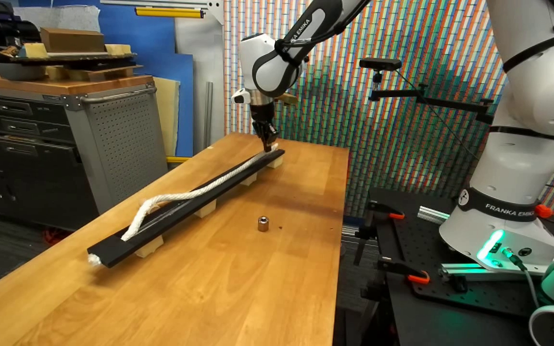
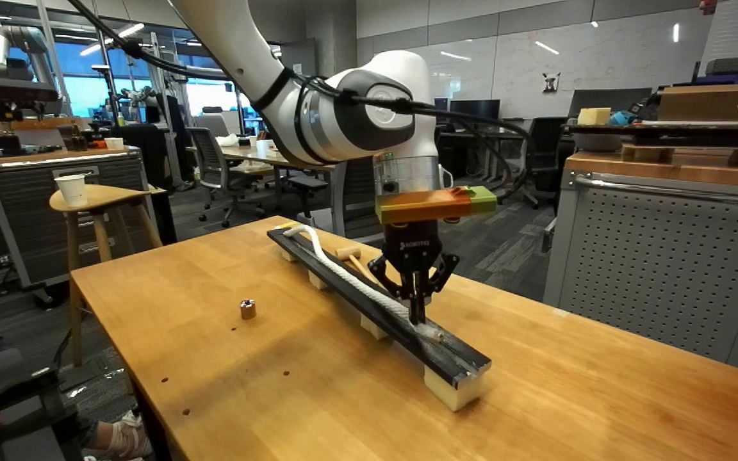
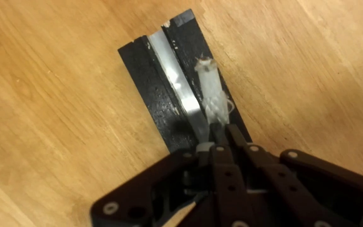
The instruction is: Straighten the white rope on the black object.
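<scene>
Kinking near one end, the white rope (image 1: 185, 195) lies along the black object (image 1: 181, 211), beside its groove (image 3: 172, 71) where the tool (image 3: 224, 128) clamps it near the other tip. Pulling hard could, I'd guess, slip that short grip or drag the object off its blocks (image 2: 453, 390).

The rope (image 3: 212, 91) is white with a twisted pattern, the beam (image 3: 156, 94) black with a silver stripe (image 3: 177, 80) — the gripper (image 2: 417, 316) black too — the tabletop (image 1: 238, 269) honey-brown and grain-streaked, the backdrop (image 1: 325, 113) striped orange, green and white.
</scene>
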